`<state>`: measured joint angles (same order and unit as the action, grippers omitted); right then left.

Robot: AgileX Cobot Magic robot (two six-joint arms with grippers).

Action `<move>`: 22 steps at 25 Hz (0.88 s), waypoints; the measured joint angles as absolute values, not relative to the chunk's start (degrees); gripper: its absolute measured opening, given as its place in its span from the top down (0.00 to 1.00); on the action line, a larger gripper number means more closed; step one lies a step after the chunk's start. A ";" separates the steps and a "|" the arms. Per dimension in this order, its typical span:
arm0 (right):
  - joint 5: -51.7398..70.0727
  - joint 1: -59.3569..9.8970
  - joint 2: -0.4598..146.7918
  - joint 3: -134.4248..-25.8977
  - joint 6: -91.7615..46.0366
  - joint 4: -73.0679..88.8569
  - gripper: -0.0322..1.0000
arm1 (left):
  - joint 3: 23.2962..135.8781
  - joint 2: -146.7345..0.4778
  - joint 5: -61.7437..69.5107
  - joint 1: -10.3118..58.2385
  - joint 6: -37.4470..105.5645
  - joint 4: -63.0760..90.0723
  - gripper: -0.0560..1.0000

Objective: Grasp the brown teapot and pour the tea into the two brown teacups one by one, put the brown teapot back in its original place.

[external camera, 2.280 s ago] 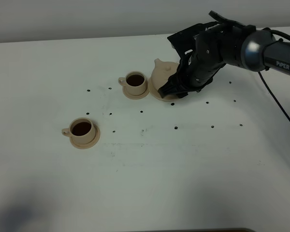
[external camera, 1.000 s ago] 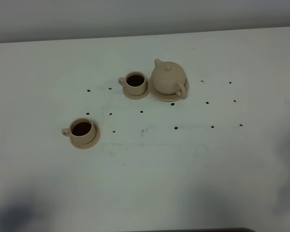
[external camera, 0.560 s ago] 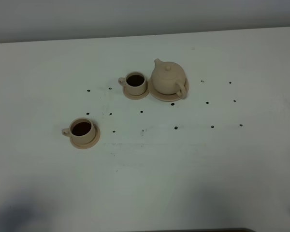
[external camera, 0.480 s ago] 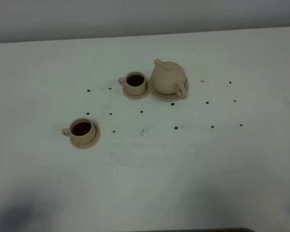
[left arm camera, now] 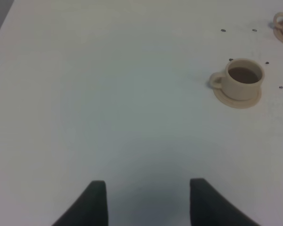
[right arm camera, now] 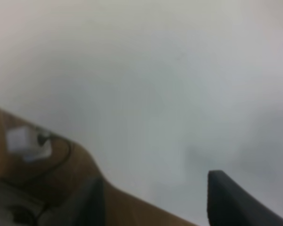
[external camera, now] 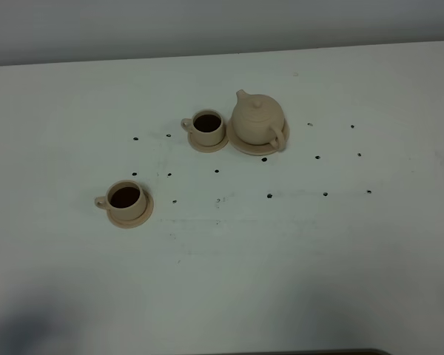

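Note:
The brown teapot point(external camera: 257, 117) stands upright on its wide saucer point(external camera: 241, 144) at the back middle of the white table. One brown teacup point(external camera: 207, 127), full of dark tea, sits on its small saucer just left of the teapot. The other teacup point(external camera: 124, 198), also full, sits on its saucer at the front left; it also shows in the left wrist view point(left arm camera: 241, 79). Neither arm shows in the exterior high view. My left gripper point(left arm camera: 146, 200) is open and empty above bare table. My right gripper point(right arm camera: 153, 200) is open and empty over the table's edge.
Small dark dots point(external camera: 269, 196) mark the white table point(external camera: 281, 251) around the tea set. In the right wrist view a brown floor with a white plug and cable point(right arm camera: 30, 143) lies beyond the table's edge.
The right arm, which was at the teapot's handle, has let go and drawn back out of the exterior high view. The teapot stands on its saucer. In the last second only the right arm has moved.

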<state>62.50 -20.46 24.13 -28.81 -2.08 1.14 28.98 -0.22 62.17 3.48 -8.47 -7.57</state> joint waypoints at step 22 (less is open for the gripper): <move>62.41 2.22 8.37 -28.57 -2.08 1.14 0.52 | 28.98 -0.22 62.17 3.48 -8.42 -7.57 0.54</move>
<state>62.41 2.22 8.37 -28.57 -2.08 1.14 28.98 -0.22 62.17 3.48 -8.42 -7.57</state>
